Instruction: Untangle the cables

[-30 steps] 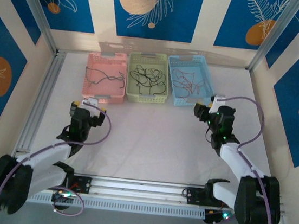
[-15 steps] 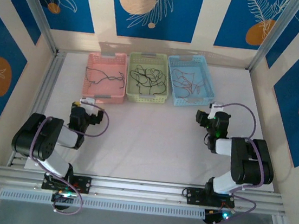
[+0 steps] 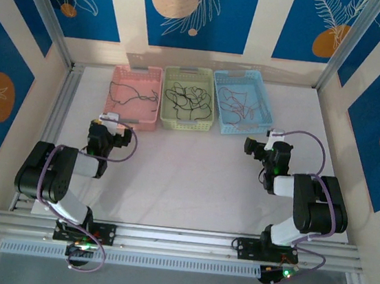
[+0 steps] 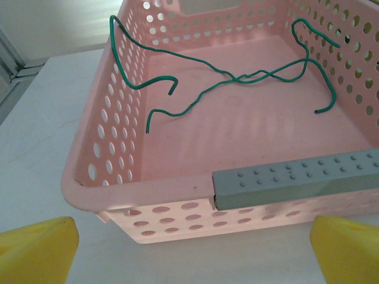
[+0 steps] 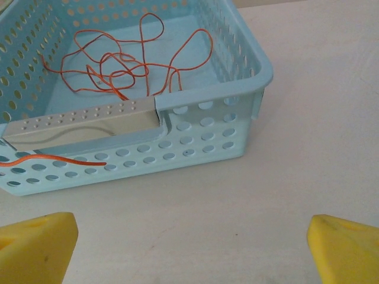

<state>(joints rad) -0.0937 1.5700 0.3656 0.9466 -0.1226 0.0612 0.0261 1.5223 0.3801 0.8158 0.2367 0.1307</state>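
The cables lie sorted in three baskets at the back of the table. Green cables [image 4: 237, 77] lie in the pink basket [image 4: 118, 195], black cables [image 3: 188, 97] in the green basket [image 3: 186, 122], and orange-red cables [image 5: 124, 65] in the blue basket [image 5: 237, 89]. One orange end [image 5: 59, 160] pokes out over the blue basket's near wall. My left gripper [image 4: 195, 248] hovers open just in front of the pink basket, its yellow fingertips [image 4: 35, 248] wide apart with nothing between them. My right gripper [image 5: 189, 248] stands open and empty before the blue basket's near right corner.
The three baskets stand side by side against the back wall. Bare white table [image 3: 185, 183] stretches between the two grippers [image 3: 104, 135] [image 3: 262, 149] and the rail at the near edge. Panel walls close in both sides.
Both arms folded back, their elbows now raised near the bases. The left gripper moved slightly toward the pink basket. The right gripper's jaws widened.
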